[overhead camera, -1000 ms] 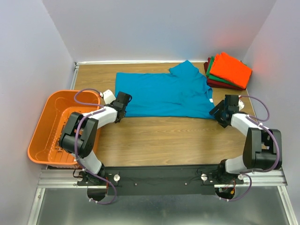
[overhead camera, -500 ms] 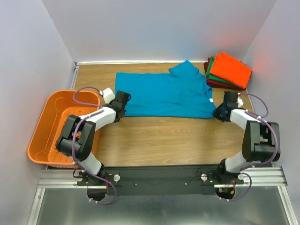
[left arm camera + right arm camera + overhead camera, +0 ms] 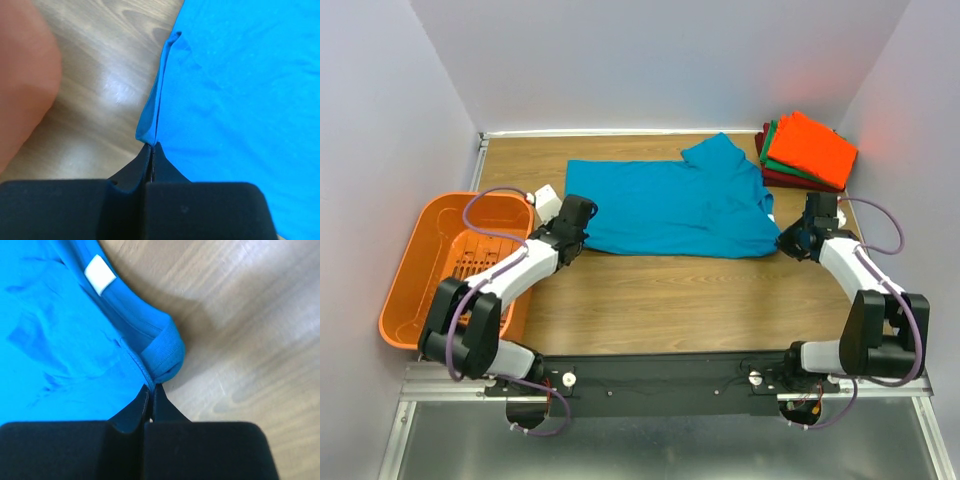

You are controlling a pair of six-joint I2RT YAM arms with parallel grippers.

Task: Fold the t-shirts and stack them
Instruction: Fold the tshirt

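Currently you are gripping the teal shirt [image 3: 670, 205] at both ends: left gripper [image 3: 151, 147] is clamping its hem corner, right gripper [image 3: 151, 388] is clamping its neck-end edge.

The left arm [image 3: 515, 270] reaches far and rightward from its near base, the left gripper [image 3: 151, 146] pinched tight on the left near corner of the teal t-shirt [image 3: 670, 200]. The right arm [image 3: 850, 265] stretches far, wrist turned leftward, the right gripper [image 3: 151, 387] clamped on the shirt's right near edge.
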